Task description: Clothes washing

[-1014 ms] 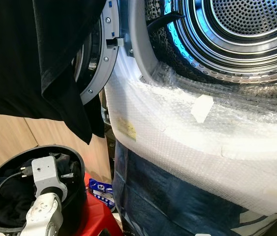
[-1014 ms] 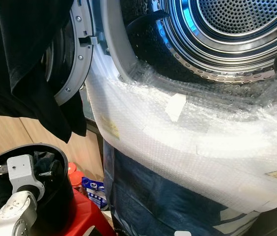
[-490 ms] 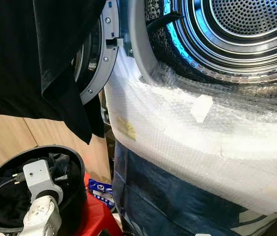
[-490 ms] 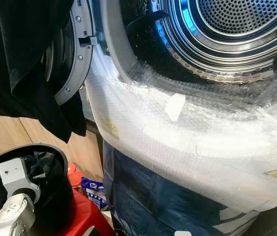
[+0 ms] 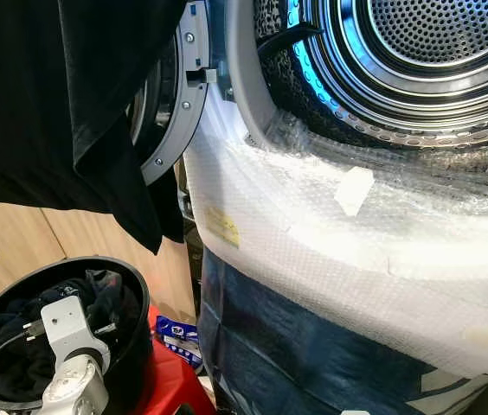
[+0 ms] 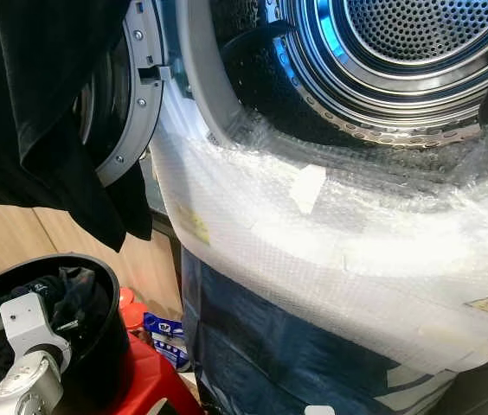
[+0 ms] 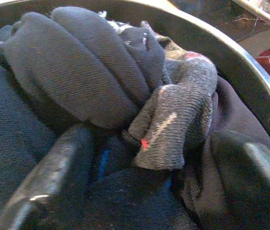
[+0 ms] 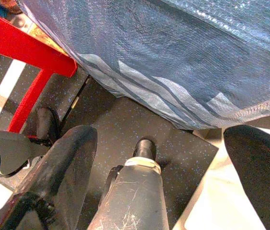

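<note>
Reaching down into the round black basket [image 5: 131,285], the left hand [image 7: 144,191] has its two smooth black fingers [image 7: 49,182] spread wide over a heap of dark, coarse-knit clothes [image 7: 77,81]; a rolled grey sock [image 7: 178,120] lies between the fingers, not clamped. The basket stands on a red stool [image 5: 170,380] beside the washing machine [image 5: 356,259], whose front is wrapped in white bubble film and blue woven sheeting. Its perforated steel drum [image 5: 417,43] stands open. A black garment [image 5: 62,95] drapes over the open door [image 5: 170,112]. The right hand [image 8: 159,167] hangs open above the dark speckled floor [image 8: 125,120].
</note>
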{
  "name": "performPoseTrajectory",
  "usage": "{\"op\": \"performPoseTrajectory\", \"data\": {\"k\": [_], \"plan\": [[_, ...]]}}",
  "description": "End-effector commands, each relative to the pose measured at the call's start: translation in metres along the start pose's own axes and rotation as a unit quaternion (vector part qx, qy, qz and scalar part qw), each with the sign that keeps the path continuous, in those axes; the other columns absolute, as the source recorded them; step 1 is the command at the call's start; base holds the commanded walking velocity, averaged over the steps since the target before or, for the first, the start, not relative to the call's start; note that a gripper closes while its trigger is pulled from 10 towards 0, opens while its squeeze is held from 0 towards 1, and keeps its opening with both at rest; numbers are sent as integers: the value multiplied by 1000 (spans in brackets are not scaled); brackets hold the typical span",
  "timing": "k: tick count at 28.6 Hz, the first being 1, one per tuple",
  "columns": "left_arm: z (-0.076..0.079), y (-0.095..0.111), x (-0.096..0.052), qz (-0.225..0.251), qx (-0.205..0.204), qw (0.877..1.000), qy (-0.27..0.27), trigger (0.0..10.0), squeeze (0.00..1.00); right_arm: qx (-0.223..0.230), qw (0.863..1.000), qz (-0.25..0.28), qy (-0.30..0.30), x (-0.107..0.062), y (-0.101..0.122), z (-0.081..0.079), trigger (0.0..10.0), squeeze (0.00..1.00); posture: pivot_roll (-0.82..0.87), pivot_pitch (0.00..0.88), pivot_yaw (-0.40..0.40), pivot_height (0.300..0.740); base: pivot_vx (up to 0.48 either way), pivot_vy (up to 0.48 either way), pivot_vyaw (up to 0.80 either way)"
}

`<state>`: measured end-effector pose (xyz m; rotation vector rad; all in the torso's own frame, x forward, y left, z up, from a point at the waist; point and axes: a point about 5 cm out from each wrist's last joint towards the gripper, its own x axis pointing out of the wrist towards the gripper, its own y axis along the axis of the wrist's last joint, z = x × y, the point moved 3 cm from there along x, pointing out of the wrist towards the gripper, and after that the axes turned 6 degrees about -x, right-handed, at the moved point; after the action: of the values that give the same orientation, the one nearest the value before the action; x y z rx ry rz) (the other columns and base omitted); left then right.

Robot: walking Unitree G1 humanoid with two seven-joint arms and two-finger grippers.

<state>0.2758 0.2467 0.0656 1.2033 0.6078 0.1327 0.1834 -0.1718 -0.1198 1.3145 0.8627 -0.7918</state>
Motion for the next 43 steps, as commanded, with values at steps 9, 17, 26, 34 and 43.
{"op": "performPoseTrajectory", "data": {"k": [9,17,26,34,43], "plan": [[2,10,1,30,9,1000,3,0,0,0,1000,5,0,0,4,0,10000,0,31,0,22,740,0,0,0],[14,17,-1,57,50,997,-26,0,0,-2,1000,5,1,0,4,1,10000,0,27,0,21,740,0,0,0],[17,14,0,51,71,996,-33,0,0,-2,1000,6,0,0,5,1,10000,0,28,0,19,740,0,0,0],[12,-1,2,8,70,997,-27,0,0,-1,1000,6,0,0,6,0,10000,0,26,0,23,740,0,0,0],[33,24,-2,79,90,988,-100,0,0,-3,1000,5,0,0,5,0,10000,0,37,0,20,740,0,0,0]]}}
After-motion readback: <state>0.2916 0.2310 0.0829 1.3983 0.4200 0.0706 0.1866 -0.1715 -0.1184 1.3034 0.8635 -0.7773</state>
